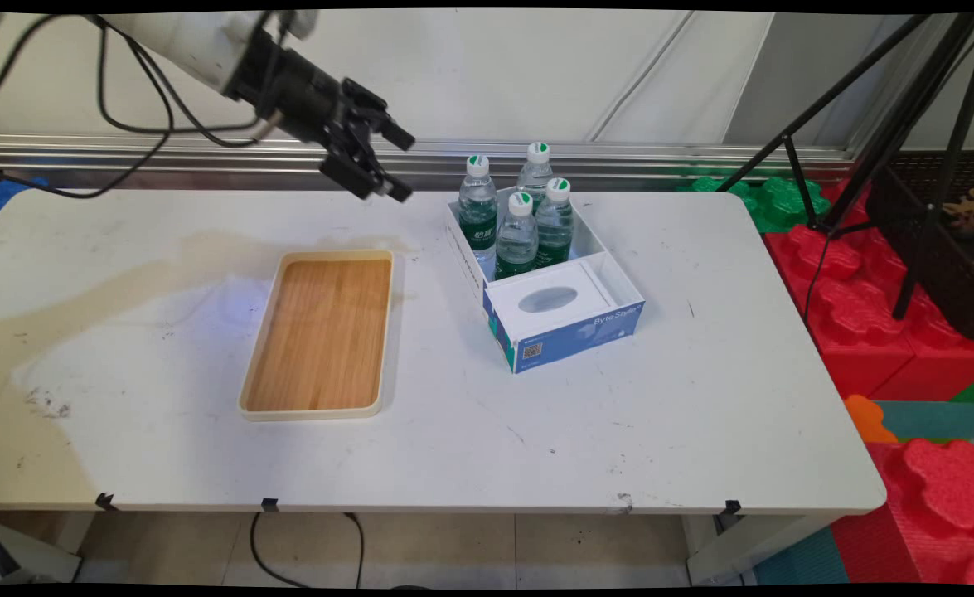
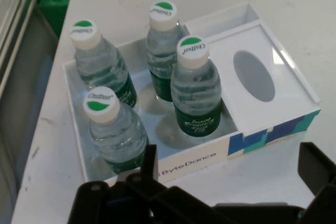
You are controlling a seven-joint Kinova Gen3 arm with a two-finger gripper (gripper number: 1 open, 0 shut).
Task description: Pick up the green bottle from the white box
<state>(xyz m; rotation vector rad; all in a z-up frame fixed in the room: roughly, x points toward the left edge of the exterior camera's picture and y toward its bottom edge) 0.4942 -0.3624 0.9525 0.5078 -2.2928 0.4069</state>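
Hand (image 1: 395, 162), fingers spread and holding nothing, is poised above the table (image 1: 702, 431) beside the box (image 1: 574, 327) where four bottles (image 1: 516, 236) are stood.

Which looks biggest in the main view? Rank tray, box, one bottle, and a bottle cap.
1. Tray and box: alike in spread, so not ranked apart.
2. Bottle.
3. Cap, smallest.
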